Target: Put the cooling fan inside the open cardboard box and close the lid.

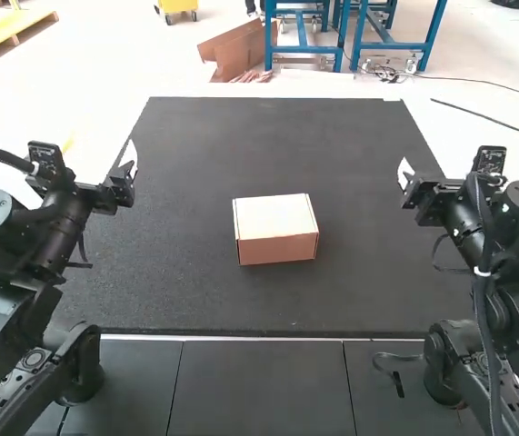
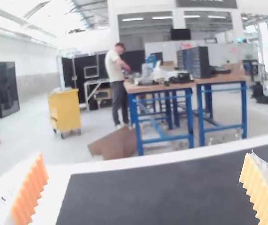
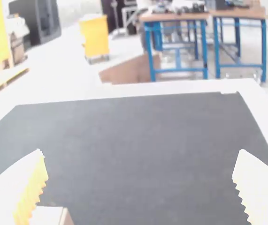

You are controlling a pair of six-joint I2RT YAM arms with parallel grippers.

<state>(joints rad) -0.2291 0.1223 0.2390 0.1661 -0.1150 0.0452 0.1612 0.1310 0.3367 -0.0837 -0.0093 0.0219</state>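
A small brown cardboard box (image 1: 275, 227) stands in the middle of the black mat (image 1: 268, 145) with its lid flaps lying flat and shut. My left gripper (image 1: 124, 173) hovers over the mat's left edge, well apart from the box, with its white ribbed fingers (image 2: 25, 193) spread wide and nothing between them. Over the mat's right edge my right gripper (image 1: 408, 178) is likewise open and holds nothing. A corner of the box (image 3: 49, 216) peeks in beside one finger (image 3: 23, 187) in the right wrist view.
The mat covers most of the table, with a white border (image 1: 104, 136) around its far and side edges. Dark panels (image 1: 259, 381) run along the near edge between the two arm bases. Open mat surrounds the box on every side.
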